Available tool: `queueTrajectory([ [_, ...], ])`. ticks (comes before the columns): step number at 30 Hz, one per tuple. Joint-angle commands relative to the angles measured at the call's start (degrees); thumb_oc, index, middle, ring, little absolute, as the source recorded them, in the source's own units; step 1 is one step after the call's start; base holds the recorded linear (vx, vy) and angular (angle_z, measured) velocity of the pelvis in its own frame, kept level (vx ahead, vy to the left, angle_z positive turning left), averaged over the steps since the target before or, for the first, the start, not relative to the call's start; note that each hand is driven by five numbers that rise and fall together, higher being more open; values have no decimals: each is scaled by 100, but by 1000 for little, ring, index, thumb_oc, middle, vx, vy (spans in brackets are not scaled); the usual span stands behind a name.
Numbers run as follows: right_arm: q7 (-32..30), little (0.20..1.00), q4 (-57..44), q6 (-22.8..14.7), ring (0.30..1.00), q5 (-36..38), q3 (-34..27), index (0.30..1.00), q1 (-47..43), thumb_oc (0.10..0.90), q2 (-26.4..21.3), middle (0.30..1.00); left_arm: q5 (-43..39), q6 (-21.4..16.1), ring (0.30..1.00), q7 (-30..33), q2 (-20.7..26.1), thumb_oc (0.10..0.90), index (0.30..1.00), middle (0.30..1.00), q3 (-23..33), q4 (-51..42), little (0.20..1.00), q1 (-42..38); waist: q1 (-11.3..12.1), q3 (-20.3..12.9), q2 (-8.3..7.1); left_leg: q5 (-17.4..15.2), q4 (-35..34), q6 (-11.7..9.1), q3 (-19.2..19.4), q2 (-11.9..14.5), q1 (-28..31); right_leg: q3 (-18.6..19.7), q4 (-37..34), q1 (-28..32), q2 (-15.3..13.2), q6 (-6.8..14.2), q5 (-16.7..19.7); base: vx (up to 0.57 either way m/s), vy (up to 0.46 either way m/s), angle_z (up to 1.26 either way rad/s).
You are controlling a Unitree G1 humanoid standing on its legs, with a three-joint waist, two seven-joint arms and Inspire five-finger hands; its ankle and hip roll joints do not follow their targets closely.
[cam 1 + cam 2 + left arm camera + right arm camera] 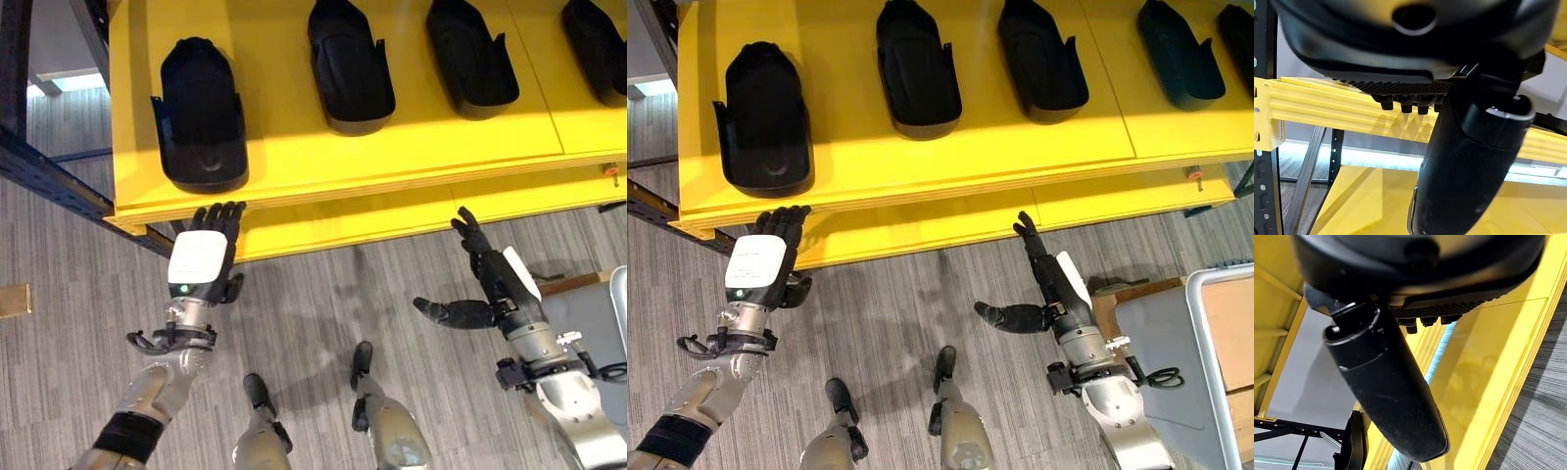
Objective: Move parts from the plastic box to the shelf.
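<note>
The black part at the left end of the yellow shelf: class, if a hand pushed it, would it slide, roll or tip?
The black part looks like a rigid moulded shell, so probably stiff. It lies flat on the smooth yellow shelf, so it would likely slide, not roll. It sits low and wide, so tipping seems unlikely.

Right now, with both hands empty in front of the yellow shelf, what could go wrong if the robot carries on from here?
1. The left hand has its fingers right at the front edge of the yellow shelf, below the nearest black moulded plastic part; lifting it could knock the edge or nudge that part.
2. The open right hand is close to the shelf's lower yellow board; reaching forward might strike it.
</note>
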Motion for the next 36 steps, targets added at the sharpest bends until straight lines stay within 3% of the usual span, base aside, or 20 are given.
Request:
queueTrajectory([
  [1,-159,1000,-615,-512,1000,32,-157,1000,-366,900,-96,1000,96,-47,1000,299,332,900,1000,1000,413,-8,1000,-876,-143,-190,-158,-122,311,-10,-170,22,64,175,533,31,-173,416,-383,0,0,0],
  [36,-185,1000,-653,-495,1000,-3,-225,1000,-345,900,-72,1000,-40,-367,1000,60,333,900,1000,1000,748,-777,1000,-55,-53,-244,-120,-87,312,19,-221,-1,70,159,522,70,-185,386,-357,0,0,0],
])
